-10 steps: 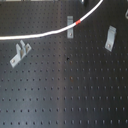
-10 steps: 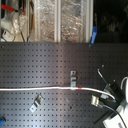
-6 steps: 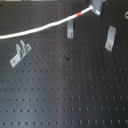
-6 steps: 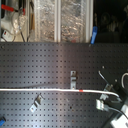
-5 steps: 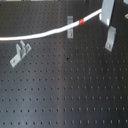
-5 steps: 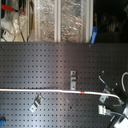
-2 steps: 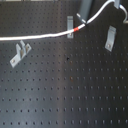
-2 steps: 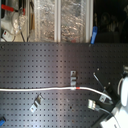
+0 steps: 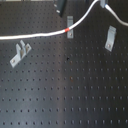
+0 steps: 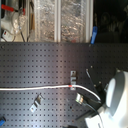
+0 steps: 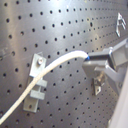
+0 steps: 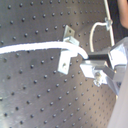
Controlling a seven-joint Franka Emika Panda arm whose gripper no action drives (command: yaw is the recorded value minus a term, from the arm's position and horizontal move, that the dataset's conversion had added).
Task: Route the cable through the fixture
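Item 1, my fingers (image 12: 95, 64): closed on the cable (image 12: 35, 48), pinching it partway along, seen in both wrist views; cord leaves them in an arc.

Item 2, cable: white cord with one red band (image 9: 68, 31). In the first exterior view it runs from that view's left edge across the worktop (image 9: 65, 90), passes the middle bracket (image 9: 70, 27) at the red band, then rises toward the upper right. In the second exterior view it lies level from the second exterior view's left edge to the bracket (image 10: 73, 80), then curves down toward my arm (image 10: 116, 100).

Item 3, brackets: three metal pieces on the perforated black worktop; left one (image 9: 19, 53) below the cord, right one (image 9: 110, 38) apart from it.

Item 4, far: shelving with clutter (image 10: 45, 20) behind the board.
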